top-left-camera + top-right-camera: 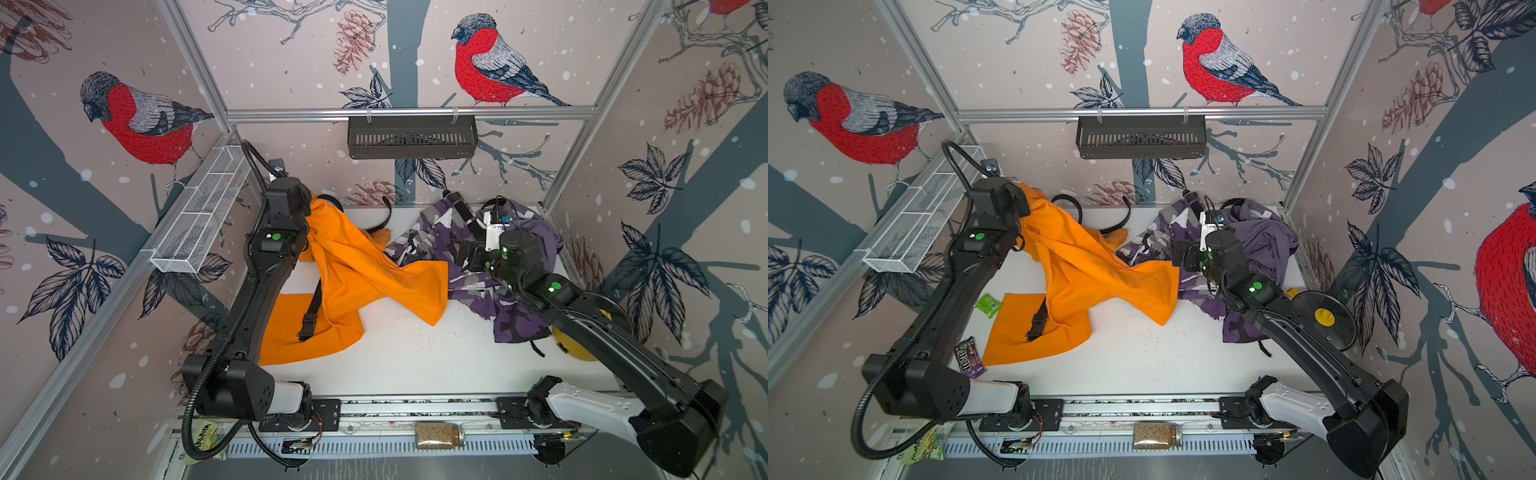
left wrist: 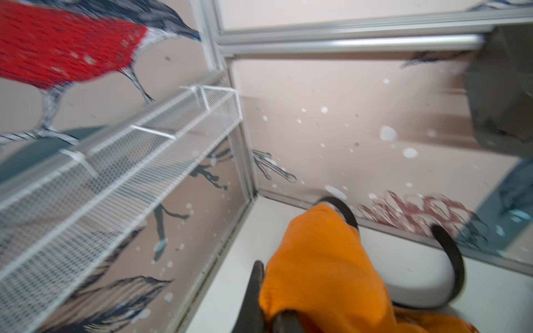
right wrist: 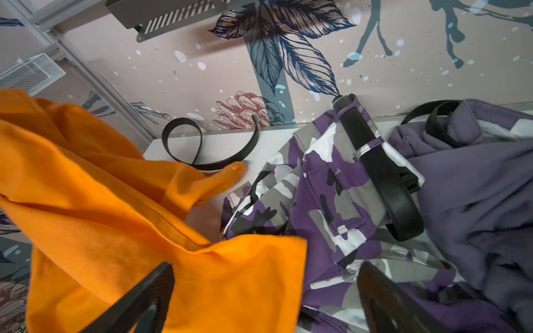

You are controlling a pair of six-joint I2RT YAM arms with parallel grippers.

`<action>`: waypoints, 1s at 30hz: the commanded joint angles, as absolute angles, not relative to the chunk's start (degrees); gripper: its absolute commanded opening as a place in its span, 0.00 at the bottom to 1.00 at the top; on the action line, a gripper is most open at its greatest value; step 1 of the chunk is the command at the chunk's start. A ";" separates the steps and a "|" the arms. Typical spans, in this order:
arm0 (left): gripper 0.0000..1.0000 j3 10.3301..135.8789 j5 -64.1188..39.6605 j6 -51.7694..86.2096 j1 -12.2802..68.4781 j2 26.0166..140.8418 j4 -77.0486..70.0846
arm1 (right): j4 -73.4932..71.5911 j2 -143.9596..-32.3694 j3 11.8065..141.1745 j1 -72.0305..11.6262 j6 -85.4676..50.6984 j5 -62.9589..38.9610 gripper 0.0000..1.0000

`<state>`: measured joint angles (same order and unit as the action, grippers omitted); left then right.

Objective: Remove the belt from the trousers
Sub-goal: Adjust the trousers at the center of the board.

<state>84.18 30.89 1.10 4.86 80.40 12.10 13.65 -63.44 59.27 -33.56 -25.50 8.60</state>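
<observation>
The left end effector (image 2: 271, 314) is clenched on a bunched fold of the orange trousers (image 1: 353, 266), which are held lifted toward the back left corner of the counter (image 1: 415, 361). The black belt (image 1: 312, 307) is seen in two stretches — the buckle end lying across the flat orange leg near the front, the tail curling free on the counter by the back wall — so it is judged not yet pulled out of the waistband. Whether the belt itself is caught in the pinch cannot be told, as the wrist view is blurred there. The right end effector (image 3: 259, 302) is released, its jaws spread wide above the cloth, between the orange hem and the purple camouflage trousers (image 3: 323, 187). For the step to be done well, the cloth should be anchored by the left while one free belt end is taken by the right and drawn along the waistband line, not upward. Otherwise the whole garment is likely to be dragged.
</observation>
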 commanded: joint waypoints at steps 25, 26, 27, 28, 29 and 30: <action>1.00 68.97 7.71 16.75 12.12 79.07 13.94 | 11.14 -108.10 84.19 -9.93 -8.07 -6.03 1.00; 1.00 67.64 6.43 17.98 12.36 77.48 14.55 | 11.66 -110.29 85.77 -9.93 -7.36 -6.29 0.99; 1.00 66.25 5.42 18.47 12.71 76.09 14.80 | 11.43 -111.95 86.66 -9.93 -6.75 -6.74 0.99; 1.00 64.85 4.57 19.34 13.11 74.41 15.35 | 11.09 -113.55 87.63 -9.93 -6.34 -7.19 0.99; 1.00 63.36 3.95 19.99 13.84 72.81 15.60 | 11.26 -115.23 88.83 -9.93 -5.89 -7.91 0.99; 1.00 61.92 3.32 20.16 14.44 71.40 15.53 | 12.06 -116.67 90.44 -9.85 -5.38 -8.74 0.99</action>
<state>64.27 8.82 16.25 13.41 74.32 14.66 10.79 -114.32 87.85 -9.89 -8.32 -5.23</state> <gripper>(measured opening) 0.999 0.994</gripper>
